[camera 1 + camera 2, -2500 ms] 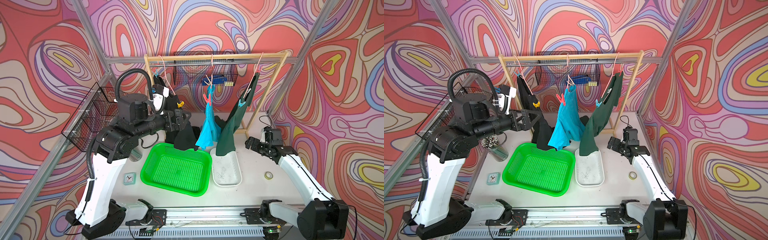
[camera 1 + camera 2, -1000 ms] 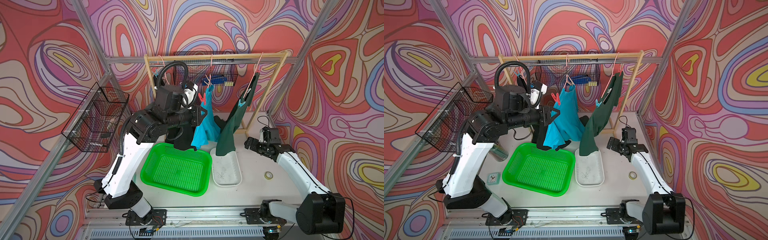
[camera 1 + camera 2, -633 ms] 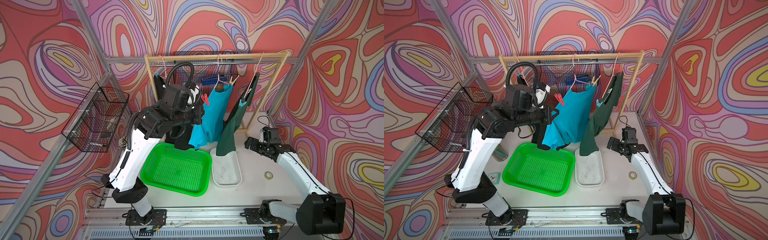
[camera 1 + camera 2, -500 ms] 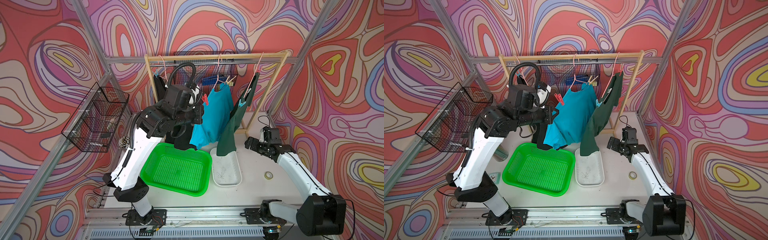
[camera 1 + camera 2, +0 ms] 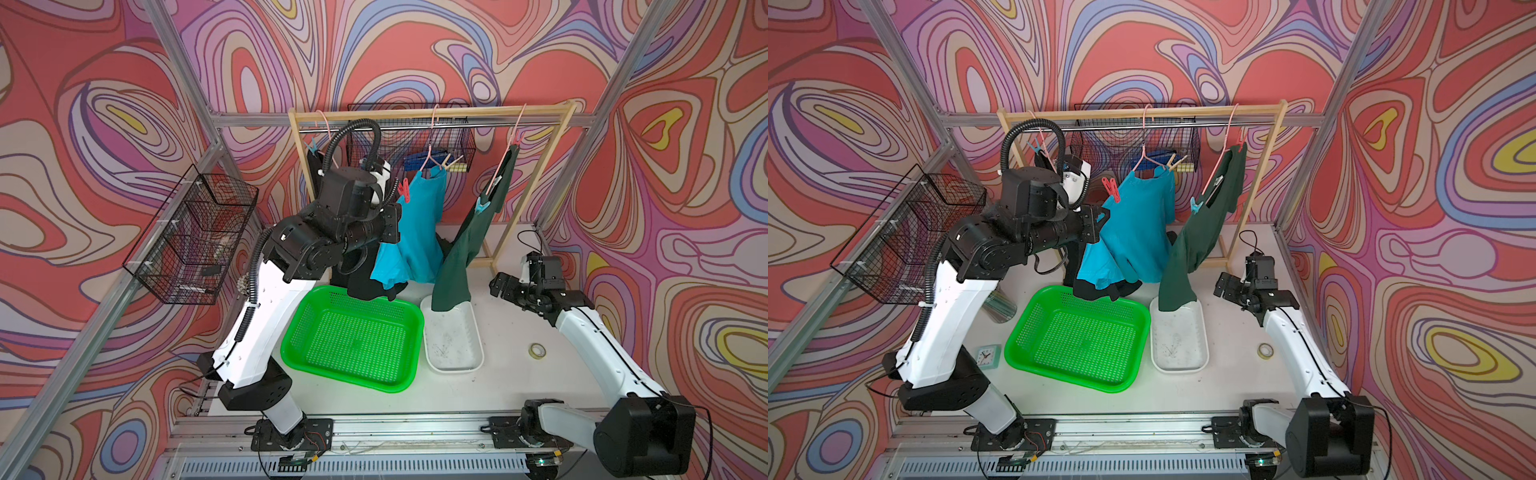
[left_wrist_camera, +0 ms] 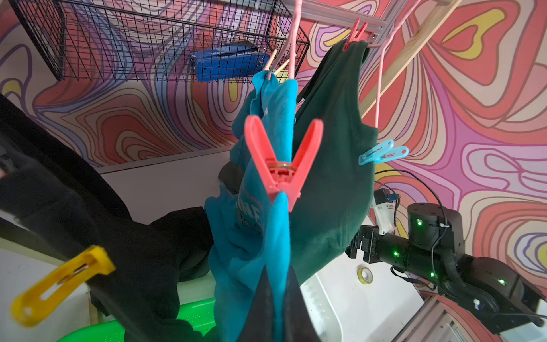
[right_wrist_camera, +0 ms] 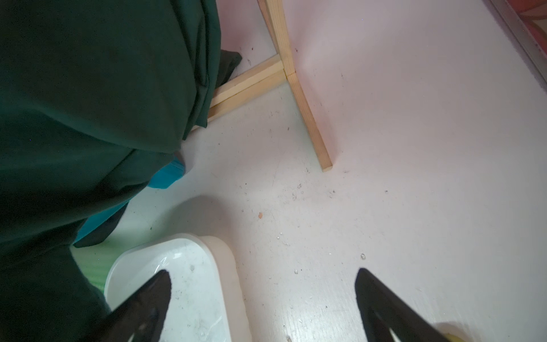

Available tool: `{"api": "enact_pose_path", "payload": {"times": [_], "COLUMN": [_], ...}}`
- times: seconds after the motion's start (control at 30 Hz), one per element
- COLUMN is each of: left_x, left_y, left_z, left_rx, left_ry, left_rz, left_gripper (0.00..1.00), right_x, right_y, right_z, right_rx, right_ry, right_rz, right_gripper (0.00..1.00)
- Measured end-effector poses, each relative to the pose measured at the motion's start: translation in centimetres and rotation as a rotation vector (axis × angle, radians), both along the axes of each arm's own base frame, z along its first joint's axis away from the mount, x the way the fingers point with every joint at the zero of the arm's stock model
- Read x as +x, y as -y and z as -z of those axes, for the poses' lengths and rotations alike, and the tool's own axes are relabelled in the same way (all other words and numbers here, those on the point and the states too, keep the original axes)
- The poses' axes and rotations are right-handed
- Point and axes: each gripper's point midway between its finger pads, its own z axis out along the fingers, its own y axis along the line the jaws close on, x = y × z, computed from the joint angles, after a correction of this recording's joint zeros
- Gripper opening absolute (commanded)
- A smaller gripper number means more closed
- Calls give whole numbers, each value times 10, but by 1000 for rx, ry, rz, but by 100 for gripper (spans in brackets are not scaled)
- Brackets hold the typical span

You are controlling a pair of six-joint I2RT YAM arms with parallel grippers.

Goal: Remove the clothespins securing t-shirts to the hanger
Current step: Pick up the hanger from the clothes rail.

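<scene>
You have three t-shirts on the wooden rack (image 5: 1142, 111), each on its own pink hanger. The black t-shirt (image 6: 88, 207) hangs nearest your left arm, the turquoise t-shirt (image 5: 1138, 232) in the middle, and the dark green t-shirt (image 5: 1200, 237) toward your right arm.

Count six clothespins, all clipped on:
- **Red-pink, two:** the near red-pink clothespin (image 6: 281, 165) is on the turquoise shoulder. The far red-pink clothespin (image 6: 355, 31) is at the top of the green shirt.
- **Light blue, two:** the lower light blue clothespin (image 6: 383, 154) is on the green shirt's other shoulder. The upper light blue clothespin (image 5: 1036, 146) is at the top of the black shirt.
- **Yellow, one:** the yellow clothespin (image 6: 59, 284) is on the black shirt.
- **Beige, one:** the beige clothespin (image 5: 1177, 162) is on the turquoise shirt's far shoulder.

Your left gripper (image 6: 278, 269) is pressed together on a fold of the turquoise t-shirt. It sits just below the near red-pink clothespin and does not touch it.

Your right gripper (image 7: 262, 271) is spread wide and holds nothing. It hangs low over the table beside a corner of the white tray (image 5: 1205, 345).

One green basket (image 5: 1013, 353) sits under the black and turquoise hems. The green shirt's hem hangs over the white tray.
</scene>
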Motion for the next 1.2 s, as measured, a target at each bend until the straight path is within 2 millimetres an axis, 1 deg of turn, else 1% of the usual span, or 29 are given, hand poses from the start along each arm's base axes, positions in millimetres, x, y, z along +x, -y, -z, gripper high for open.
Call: {"api": "enact_pose_path", "payload": {"times": [0.17,0.3,0.47,0.77,0.97,1.07,1.2], "left_x": [-3,-4,-7,-32,-53,-64,-71], "left_y": [-3,-4,-7,-21,-33,-41,-47], "left_z": [-19,-37,-55,-80,-83,-78,-67], "left_rx": [-55,-97,-135,-186,-194,-187,-168], "left_ry": [69,126,179,228,244,243,232], "left_rz": [1,3,5,41,72,83,89], "left_gripper": [0,0,0,0,0,0,0], "right_x": [-1,-4,-5,-5,-5,-5,-4], "right_y": [-1,-2,-2,-3,-3,-3,-3], "right_z": [-4,-3,-3,-2,-1,1,5], "right_rx": [3,8,11,11,11,11,4], "right_ry": [13,13,13,11,9,2,-10], "right_rz": [-3,-7,-9,-13,-16,-17,-18], "right_gripper": [98,98,98,98,98,98,98]}}
